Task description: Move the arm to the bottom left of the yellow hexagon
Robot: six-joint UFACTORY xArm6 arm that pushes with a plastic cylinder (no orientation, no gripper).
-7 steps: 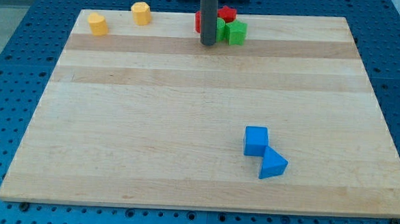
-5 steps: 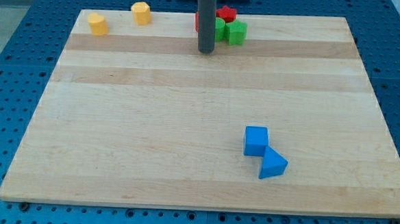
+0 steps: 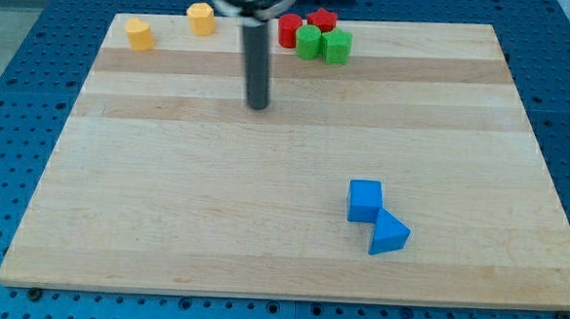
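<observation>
The wooden board (image 3: pixel 291 238) lies on a blue perforated table (image 3: pixel 5 86). The arm carries no hand and holds nothing; it ends in a dark rod, and my tip (image 3: pixel 257 106) sweeps low over bare board in the upper middle, touching no block. The yellow hexagon (image 3: pixel 201 18) sits at the board's top edge, left of centre; my tip is below it and to the view's right, clearly apart from it. A second yellow block (image 3: pixel 139 34), its shape unclear, lies further toward the view's left, near the top left corner. At the top edge right of the rod sits a tight cluster: a red cylinder (image 3: pixel 289 29), a second red block (image 3: pixel 322 20) of uncertain shape behind, a green block (image 3: pixel 310 42) and a green star-like block (image 3: pixel 337 46). In the lower right area a blue cube (image 3: pixel 365 200) touches a blue triangular block (image 3: pixel 389 233) at its lower right corner, well apart from my tip.
</observation>
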